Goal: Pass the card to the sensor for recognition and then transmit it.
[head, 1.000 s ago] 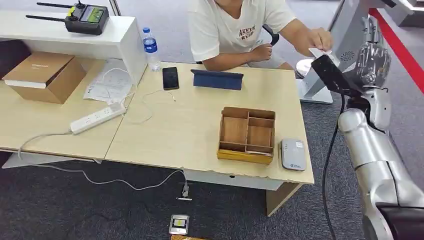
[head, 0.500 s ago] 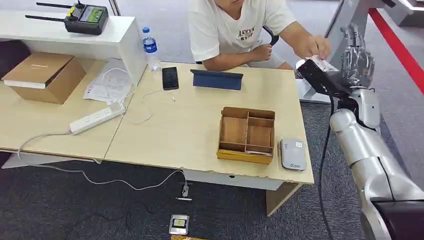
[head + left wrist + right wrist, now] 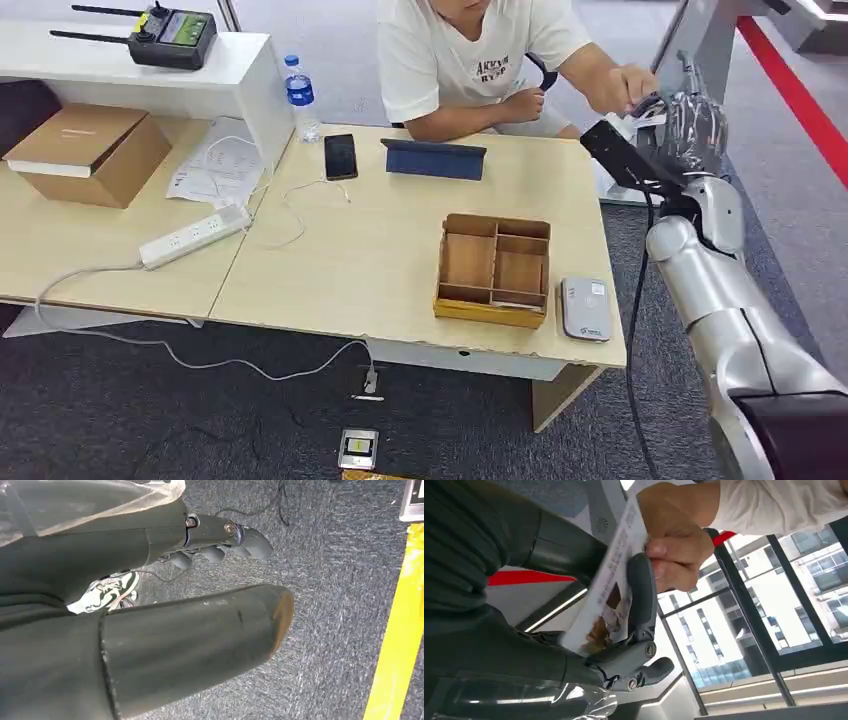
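My right hand (image 3: 690, 128) is raised beyond the table's far right corner, level with the seated person's hand (image 3: 622, 88). A white printed card (image 3: 611, 585) lies between my thumb and a dark finger (image 3: 641, 592), which pinch it. The person's hand (image 3: 674, 540) grips the same card at its other end. In the head view the card (image 3: 645, 116) is a small white patch between both hands. The grey-white card sensor (image 3: 586, 308) lies flat near the table's front right corner. My left hand (image 3: 220, 537) hangs over the carpet, holding nothing, its fingers loosely apart.
A wooden divided box (image 3: 494, 268) stands just left of the sensor. A blue tablet case (image 3: 434, 158), a phone (image 3: 341, 156) and a water bottle (image 3: 300, 97) sit at the table's far side. A power strip (image 3: 195, 235) and cardboard box (image 3: 88, 152) lie left.
My right hand has moved left and a little down, closer to the table corner. The person's hand has stayed at the card and followed it.
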